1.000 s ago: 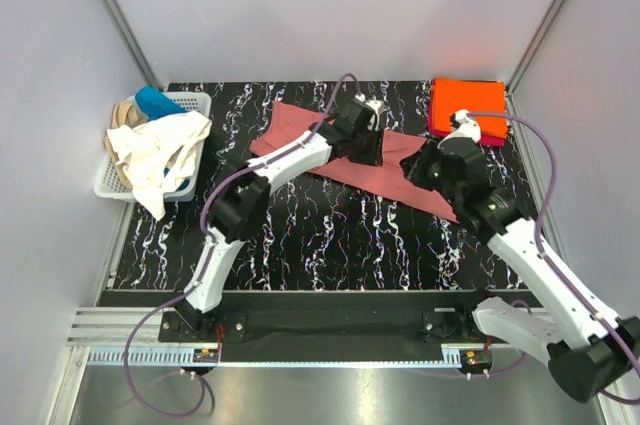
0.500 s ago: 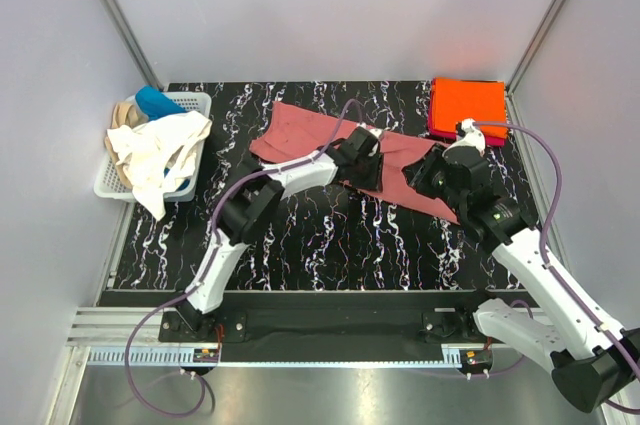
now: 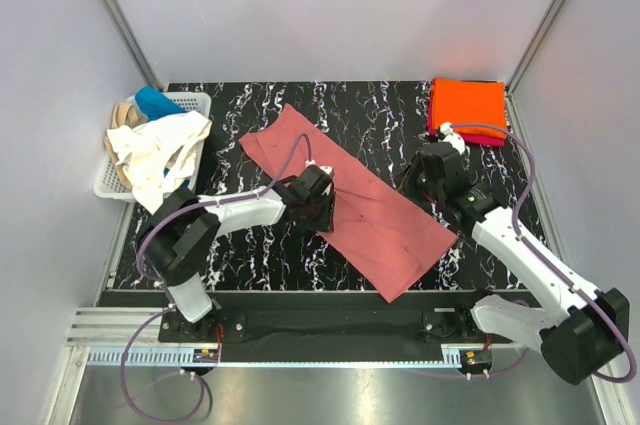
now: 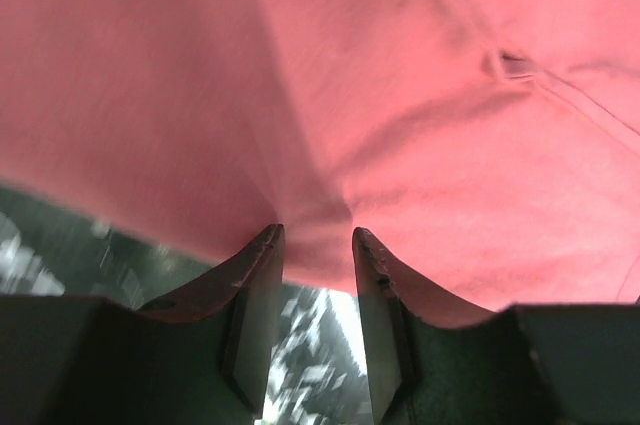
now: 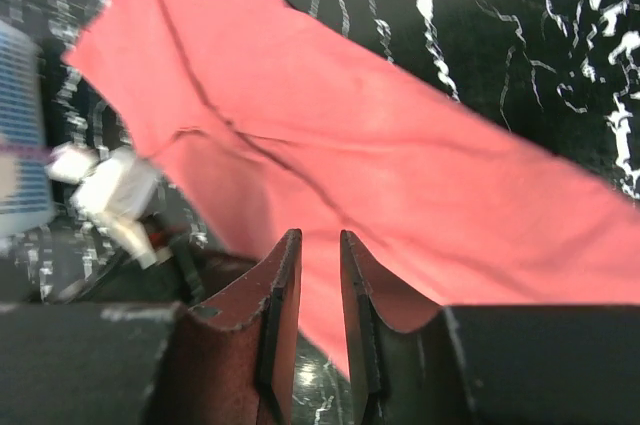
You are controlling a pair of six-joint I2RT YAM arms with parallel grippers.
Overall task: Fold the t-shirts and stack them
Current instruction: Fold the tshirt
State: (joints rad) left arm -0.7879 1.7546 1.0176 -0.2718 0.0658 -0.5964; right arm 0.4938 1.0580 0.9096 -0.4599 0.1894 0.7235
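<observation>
Spread diagonally on the bench point(image 3: 300, 257), the salmon-pink t-shirt point(image 3: 372, 213) has the left fingers open at its left edge. The right fingers point(image 5: 280, 295) are being held narrow beside its right edge, and they are not gripping it.

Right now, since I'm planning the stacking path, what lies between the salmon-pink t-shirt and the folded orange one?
The top view shows the right hand there, by the salmon-pink t-shirt, then bare black table up to the orange t-shirt.
</observation>
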